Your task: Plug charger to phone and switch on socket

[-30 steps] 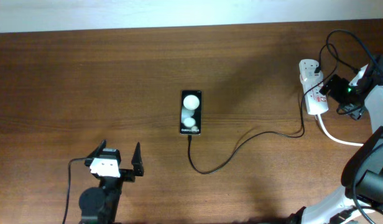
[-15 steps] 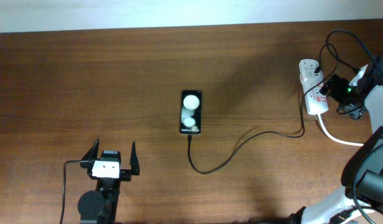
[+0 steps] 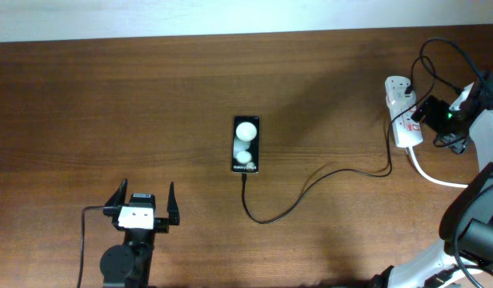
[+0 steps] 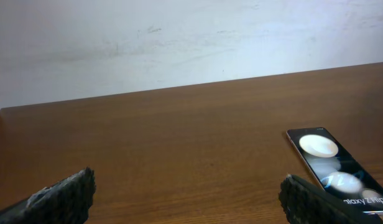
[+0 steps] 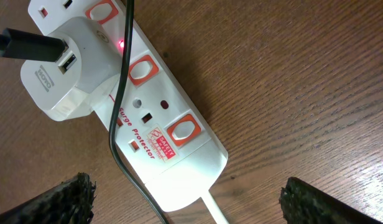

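The phone (image 3: 246, 144) lies flat at the table's middle, its lettering end toward me; it also shows in the left wrist view (image 4: 337, 169). The charger (image 3: 310, 186), a thin black cable, runs from the phone's near edge in a loop to the socket (image 3: 402, 120) at the far right. In the right wrist view the socket (image 5: 160, 118) carries a white adapter (image 5: 67, 68), and a small red light (image 5: 121, 44) glows. My right gripper (image 5: 194, 202) is open above the socket's cord end, seen overhead (image 3: 421, 112). My left gripper (image 3: 142, 198) is open and empty, front left of the phone (image 4: 188, 202).
The thick white cord (image 3: 430, 176) leaves the socket toward the right front. More black cables (image 3: 438, 60) loop behind the socket near my right arm. A pale wall (image 4: 179, 37) borders the table's far edge.
My left gripper has drawn back a little to the left and turned straight, then stayed still. The right gripper, phone and cable have not moved.
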{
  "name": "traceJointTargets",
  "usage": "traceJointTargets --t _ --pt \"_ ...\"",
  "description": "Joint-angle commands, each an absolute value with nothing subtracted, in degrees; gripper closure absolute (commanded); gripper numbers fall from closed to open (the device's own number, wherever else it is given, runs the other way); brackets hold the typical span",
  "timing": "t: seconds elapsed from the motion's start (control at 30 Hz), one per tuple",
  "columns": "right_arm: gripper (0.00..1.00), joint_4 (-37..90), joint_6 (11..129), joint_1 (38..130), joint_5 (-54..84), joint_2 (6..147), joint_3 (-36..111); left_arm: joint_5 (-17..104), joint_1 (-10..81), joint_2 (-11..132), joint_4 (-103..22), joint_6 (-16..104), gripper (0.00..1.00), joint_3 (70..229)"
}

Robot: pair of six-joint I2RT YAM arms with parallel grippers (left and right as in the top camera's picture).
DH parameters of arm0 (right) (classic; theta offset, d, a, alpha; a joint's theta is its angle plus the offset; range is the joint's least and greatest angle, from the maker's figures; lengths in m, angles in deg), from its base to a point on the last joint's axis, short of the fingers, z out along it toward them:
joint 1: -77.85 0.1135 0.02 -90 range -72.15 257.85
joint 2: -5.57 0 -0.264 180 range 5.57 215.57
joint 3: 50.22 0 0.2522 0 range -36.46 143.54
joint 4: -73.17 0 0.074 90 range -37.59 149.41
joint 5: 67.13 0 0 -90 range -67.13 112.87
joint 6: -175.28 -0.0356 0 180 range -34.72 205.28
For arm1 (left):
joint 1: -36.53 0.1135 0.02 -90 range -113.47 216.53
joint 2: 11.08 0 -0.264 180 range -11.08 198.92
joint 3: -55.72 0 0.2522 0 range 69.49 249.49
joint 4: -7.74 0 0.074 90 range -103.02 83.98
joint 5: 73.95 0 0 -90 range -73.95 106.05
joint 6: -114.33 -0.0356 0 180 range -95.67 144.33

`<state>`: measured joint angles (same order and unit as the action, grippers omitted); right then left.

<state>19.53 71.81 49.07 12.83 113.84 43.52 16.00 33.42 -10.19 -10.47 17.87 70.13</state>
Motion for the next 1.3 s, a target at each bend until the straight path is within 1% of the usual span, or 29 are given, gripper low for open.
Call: traceJointTargets --t 0.0,0.3,0.43,0.57,0.7,0.8,0.87,0.97,1.1,1.27 --pt "0.01 19.6 72.0 49.4 12.8 114.0 44.0 15.2 33.2 -10.8 -10.8 16.9 0.01 70.0" --pt "0.01 19.6 72.0 49.4 13.0 112.7 44.0 15.2 33.2 -10.8 -10.8 16.9 0.01 70.0" --pt "0.01 19.5 72.0 49.4 13.0 104.7 44.0 15.2 33.2 -10.8 -10.8 16.9 0.01 70.0" --pt "0.01 19.5 72.0 51.1 13.0 92.4 44.0 15.2 33.2 -10.8 -10.8 16.9 0.01 70.0" --pt "0.02 19.5 72.0 56.3 13.0 81.8 44.0 15.2 33.2 -10.8 -10.9 16.9 0.01 70.0" --pt "0.01 19.5 72.5 61.9 13.7 77.5 44.0 15.2 33.2 -10.8 -10.8 16.9 0.01 70.0" --pt "0.01 18.5 74.4 66.4 21.6 75.7 44.0 15.2 33.2 -10.8 -10.9 16.9 0.01 70.0" --pt "0.01 15.1 74.4 70.5 28.3 75.4 43.8 15.2 33.2 -10.8 -10.9 16.9 0.01 70.0" --pt "0.01 15.0 74.5 73.2 28.5 75.4 37.5 15.2 33.2 -10.8 -10.9 16.9 0.01 70.0" --pt "0.01 28.0 84.0 73.3 19.4 75.0 24.0 15.2 33.2 -10.8 -10.8 16.9 0.01 70.0"
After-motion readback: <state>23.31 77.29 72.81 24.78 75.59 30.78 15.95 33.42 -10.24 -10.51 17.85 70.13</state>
